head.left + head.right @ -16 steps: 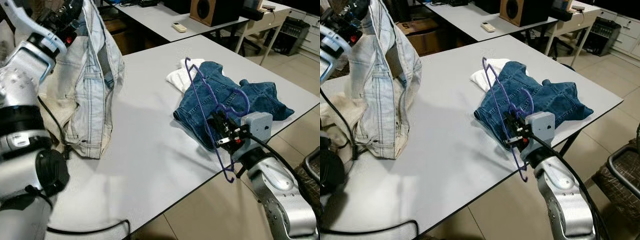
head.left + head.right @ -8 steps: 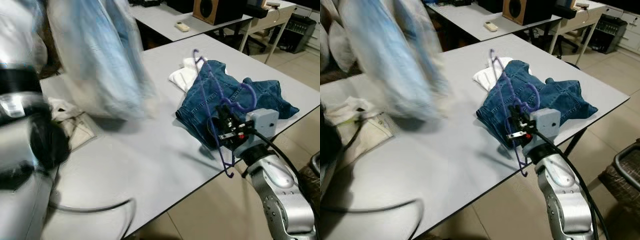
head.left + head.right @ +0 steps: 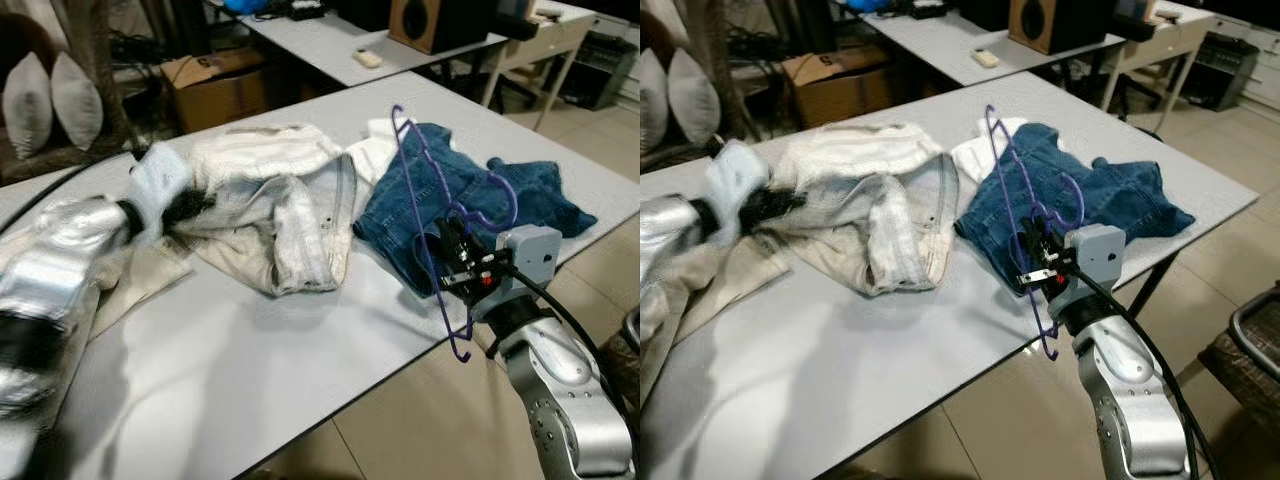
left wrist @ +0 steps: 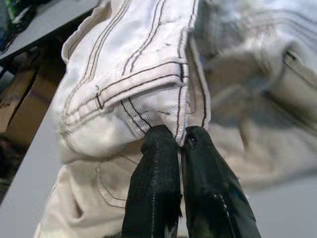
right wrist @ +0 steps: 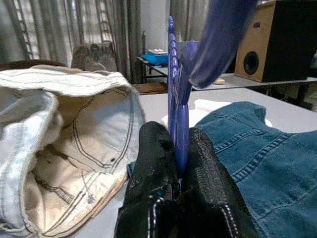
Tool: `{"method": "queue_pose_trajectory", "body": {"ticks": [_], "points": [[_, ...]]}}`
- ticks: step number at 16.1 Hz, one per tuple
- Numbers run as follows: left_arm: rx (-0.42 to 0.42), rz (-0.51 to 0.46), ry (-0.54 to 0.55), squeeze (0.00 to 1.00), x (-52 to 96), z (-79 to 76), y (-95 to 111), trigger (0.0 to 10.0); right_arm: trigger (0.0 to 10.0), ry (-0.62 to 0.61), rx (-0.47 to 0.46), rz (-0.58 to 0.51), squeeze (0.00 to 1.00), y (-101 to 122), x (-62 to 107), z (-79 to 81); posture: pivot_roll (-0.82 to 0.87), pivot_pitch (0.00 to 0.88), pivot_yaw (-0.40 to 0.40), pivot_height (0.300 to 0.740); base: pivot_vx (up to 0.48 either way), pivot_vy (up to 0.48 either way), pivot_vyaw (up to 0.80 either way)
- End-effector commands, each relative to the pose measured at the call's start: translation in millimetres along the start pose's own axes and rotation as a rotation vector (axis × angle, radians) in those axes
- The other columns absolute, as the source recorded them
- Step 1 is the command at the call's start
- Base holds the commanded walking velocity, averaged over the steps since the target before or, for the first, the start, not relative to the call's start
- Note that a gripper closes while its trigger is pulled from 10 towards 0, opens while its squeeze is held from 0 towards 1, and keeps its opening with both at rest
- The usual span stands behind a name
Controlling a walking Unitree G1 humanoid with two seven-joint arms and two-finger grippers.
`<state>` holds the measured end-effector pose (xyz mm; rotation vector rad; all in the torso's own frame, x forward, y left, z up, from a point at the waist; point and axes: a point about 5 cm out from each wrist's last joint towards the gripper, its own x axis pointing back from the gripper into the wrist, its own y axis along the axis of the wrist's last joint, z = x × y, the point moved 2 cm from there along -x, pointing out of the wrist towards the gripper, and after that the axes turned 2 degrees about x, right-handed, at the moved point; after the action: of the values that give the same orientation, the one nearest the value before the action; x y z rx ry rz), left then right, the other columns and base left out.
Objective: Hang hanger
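Right gripper (image 3: 447, 243) gripping the purple hanger (image 3: 425, 200); left gripper (image 4: 180, 143) pinching the pale denim jacket (image 3: 275, 205).
Hanger is standing upright at the table (image 3: 250, 390) edge, at 3 o'clock from the jacket, over the blue jeans (image 3: 470, 195); the left arm is blurring.

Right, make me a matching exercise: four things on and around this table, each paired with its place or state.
Things:
1. hanger
2. pale jacket
3. blue jacket
4. speaker

Places or states:
A. crumpled near the table's right corner
B. pinched at its edge by the left pincer
C. on the far table
D. held upright in the right pincer

Pairs: 1-D, 2-B, 3-A, 4-C
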<state>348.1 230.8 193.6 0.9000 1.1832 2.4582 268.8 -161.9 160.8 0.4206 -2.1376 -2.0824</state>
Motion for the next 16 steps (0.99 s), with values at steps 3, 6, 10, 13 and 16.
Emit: {"method": "queue_pose_trajectory", "body": {"ticks": [3,6,10,13,16], "points": [[-0.117,-0.006,0.011,0.00,18.8,17.4,8,0.0,10.0,-0.015,0.017,-0.016,0.00,6,1.1,-8.7,-0.16,0.000,0.062,0.740,0.000,0.000,0.00],[0.078,-0.253,-0.003,0.00,24.0,21.7,40,0.0,10.0,-0.020,0.019,-0.017,0.00,6,2.3,-9.2,-0.17,0.000,0.067,0.740,0.000,0.000,0.00],[-0.100,0.279,-0.296,0.00,57.7,3.3,-35,0.0,10.0,-0.021,0.022,-0.015,0.00,7,3.8,-9.6,-0.18,0.000,0.067,0.740,0.000,0.000,0.00],[-0.051,0.174,-0.358,0.00,62.8,-6.4,-20,0.0,10.0,-0.019,0.022,-0.010,0.00,6,3.9,-9.7,-0.17,0.000,0.057,0.740,0.000,0.000,0.00],[-0.088,-0.028,-0.206,0.05,31.0,-4.1,5,10.0,10.0,-0.006,0.020,-0.011,0.00,7,0.8,-7.4,-0.17,0.000,0.054,0.740,0.000,0.000,0.00]]}}
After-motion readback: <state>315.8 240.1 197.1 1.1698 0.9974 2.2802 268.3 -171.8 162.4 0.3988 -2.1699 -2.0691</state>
